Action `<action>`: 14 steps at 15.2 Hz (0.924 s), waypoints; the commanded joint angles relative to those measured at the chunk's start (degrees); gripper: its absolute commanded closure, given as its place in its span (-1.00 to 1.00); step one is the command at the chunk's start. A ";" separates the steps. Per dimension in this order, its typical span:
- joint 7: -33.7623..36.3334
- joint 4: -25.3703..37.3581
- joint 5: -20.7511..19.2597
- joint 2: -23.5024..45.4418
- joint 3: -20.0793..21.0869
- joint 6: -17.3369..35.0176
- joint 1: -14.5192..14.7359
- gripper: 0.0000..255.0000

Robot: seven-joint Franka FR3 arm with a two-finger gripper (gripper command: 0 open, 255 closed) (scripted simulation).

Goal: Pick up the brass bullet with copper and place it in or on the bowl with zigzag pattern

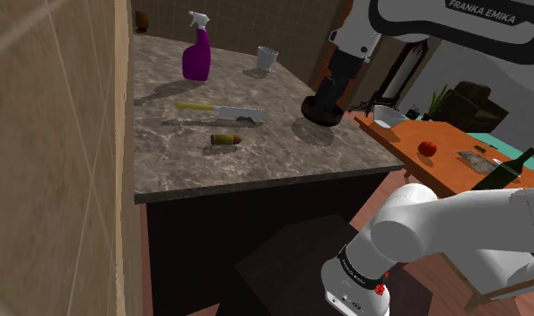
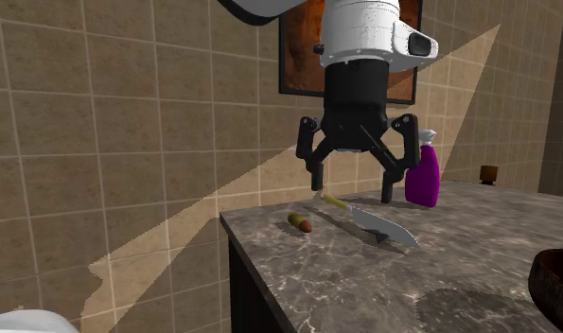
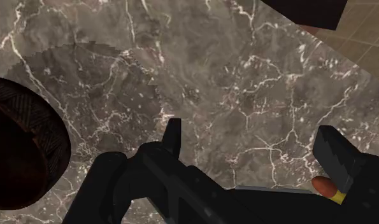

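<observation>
Fingers (image 2: 315,175) spread wide, pinching nothing. Gripper (image 2: 354,189) hangs above counter (image 2: 364,279). Bowl (image 3: 22,159) near, off to one side, no bullet in it. Bullet (image 1: 226,139) lies flat on counter beside knife (image 1: 222,109), apart from me, untouched. Nothing done: reach, grasp, carry, drop all left.

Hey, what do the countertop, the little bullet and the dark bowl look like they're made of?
Countertop: likely polished marble, grey-brown with white veins. Bullet: seemingly metal, a brassy case with a reddish, copper-like tip. Bowl: dark brown and matte, with hatched patterning on its wall; wood or ceramic, I can't tell which.
</observation>
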 commanded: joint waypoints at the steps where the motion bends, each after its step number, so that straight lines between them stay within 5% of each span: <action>1: 0.00 0.00 0.00 0.00 0.00 0.00 0.00 -1.00; 14: -23.05 4.96 -0.49 18.87 3.03 16.78 12.84 -1.00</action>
